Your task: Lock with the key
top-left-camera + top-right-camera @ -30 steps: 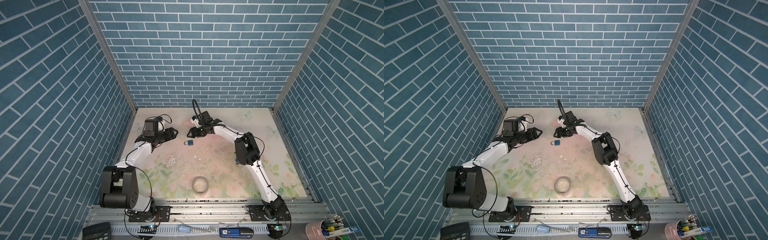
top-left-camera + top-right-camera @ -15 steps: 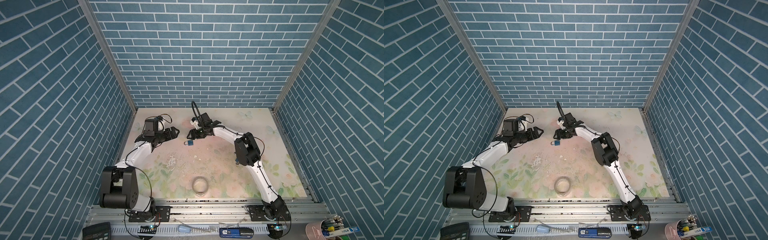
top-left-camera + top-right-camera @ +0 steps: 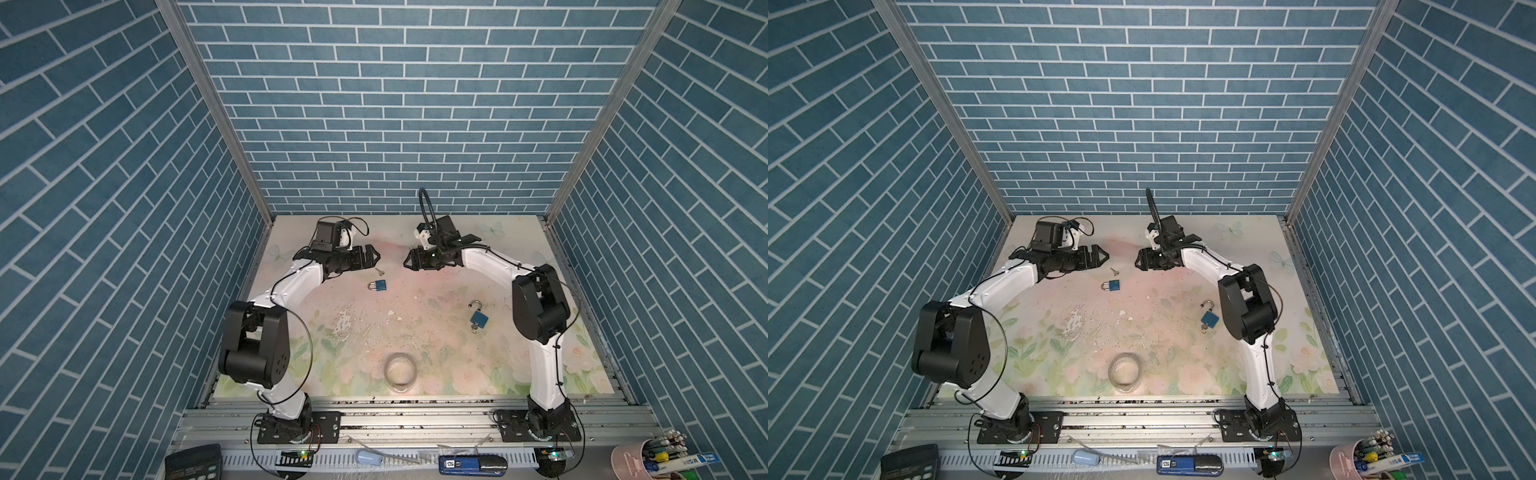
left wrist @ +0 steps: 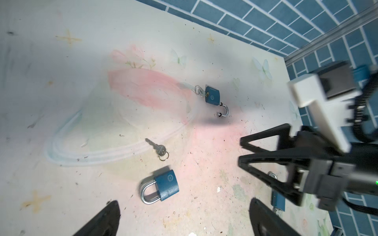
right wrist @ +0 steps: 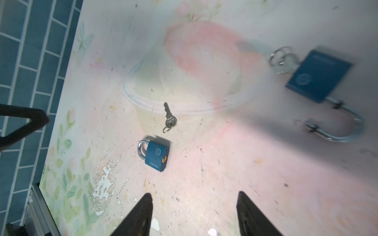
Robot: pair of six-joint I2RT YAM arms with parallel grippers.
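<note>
No legible text, even on padlock (image 5: 156, 156)

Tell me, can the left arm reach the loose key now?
Probably yes: the left gripper hangs open close to the loose key, nothing lies between them, and the closed padlock sits apart.

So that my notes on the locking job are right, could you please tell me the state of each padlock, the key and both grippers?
Middle padlock: shackle shut, keyhole empty, lying flat.
Loose key: on the table beside it, not inserted.
Right-side padlock: shackle open, key inserted.
Left gripper: jaws open, empty.
Right gripper: jaws open, empty.
</note>
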